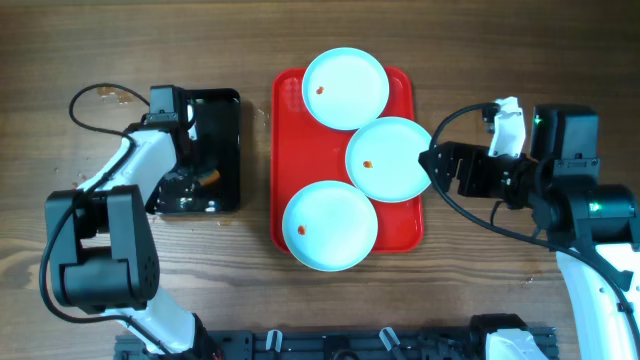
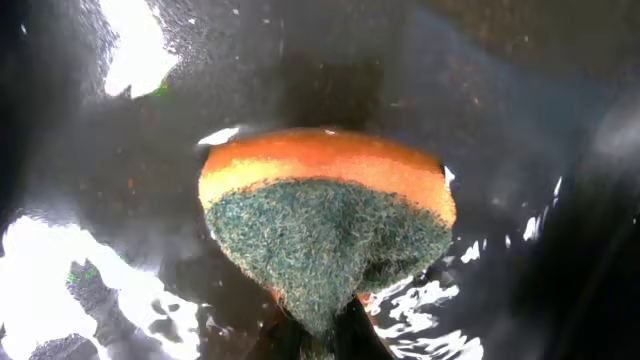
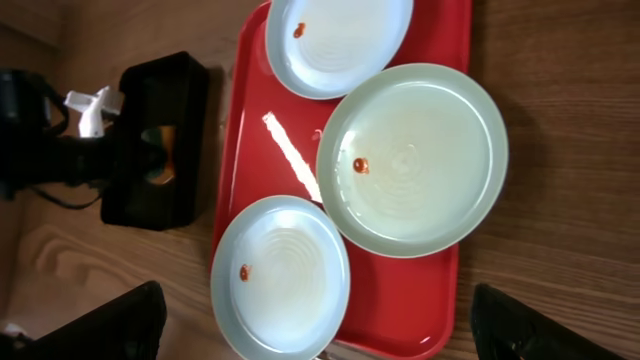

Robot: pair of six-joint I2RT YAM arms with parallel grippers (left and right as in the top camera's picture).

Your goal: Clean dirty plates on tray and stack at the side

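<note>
Orange foam backed with green scouring fibre fills the left wrist view. The sponge [image 2: 330, 215] sits in the wet black tray [image 1: 225, 110]. Its green face narrows to a point where the dark fingers of the left gripper [image 1: 195, 178] meet it, so the pincer appears clamped on the sponge, though the fingertips are largely out of frame. On the red tray [image 1: 290, 150] at the table's centre lie three pale plates: the far plate [image 1: 345, 88], the middle plate [image 1: 392, 160] and the near plate [image 1: 330, 226]. Each carries a small reddish stain [image 1: 368, 163]. The middle plate overlaps the rims of the other two and overhangs the tray's right edge. The right gripper [image 1: 434, 168] waits just beside that overhanging rim, its fingers spread wide and holding nothing. The step in hand is judged to be taking up the sponge. To do it well, the lift should rise straight out of the black tray, keep the green face upward and allow water to drip off before crossing. The topmost middle plate is the sensible first target, with the right gripper steadying its rim so scrubbing does not slide it.
</note>
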